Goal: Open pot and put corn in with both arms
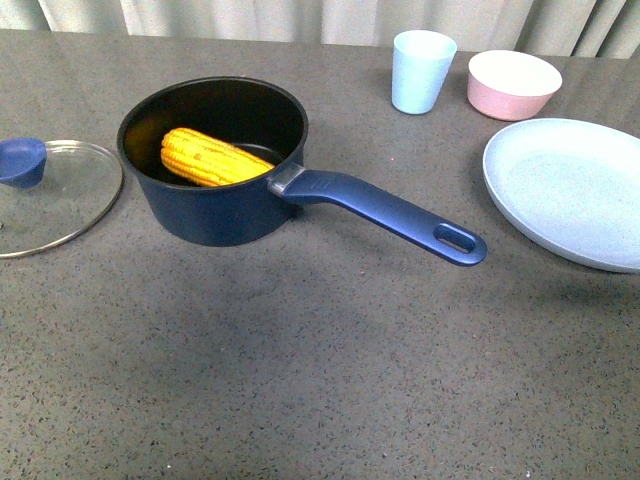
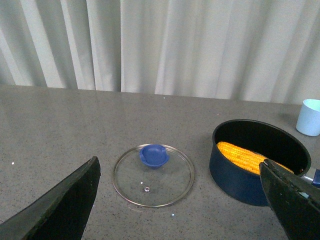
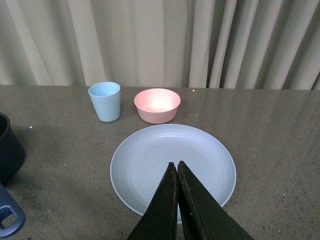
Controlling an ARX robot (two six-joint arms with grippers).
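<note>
The navy-blue pot (image 1: 200,215) stands open on the grey table, its long handle (image 1: 400,215) pointing to the right front. The yellow corn (image 1: 210,158) lies inside it, leaning on the pot's wall; it also shows in the left wrist view (image 2: 245,156). The glass lid (image 1: 60,200) with a blue knob lies flat on the table left of the pot. Neither arm shows in the front view. My left gripper (image 2: 180,200) is open and empty above the table near the lid (image 2: 153,175). My right gripper (image 3: 176,167) is shut and empty above the pale blue plate (image 3: 150,165).
A pale blue plate (image 1: 570,190) lies at the right. A light blue cup (image 1: 422,70) and a pink bowl (image 1: 513,84) stand at the back right. A curtain hangs behind the table.
</note>
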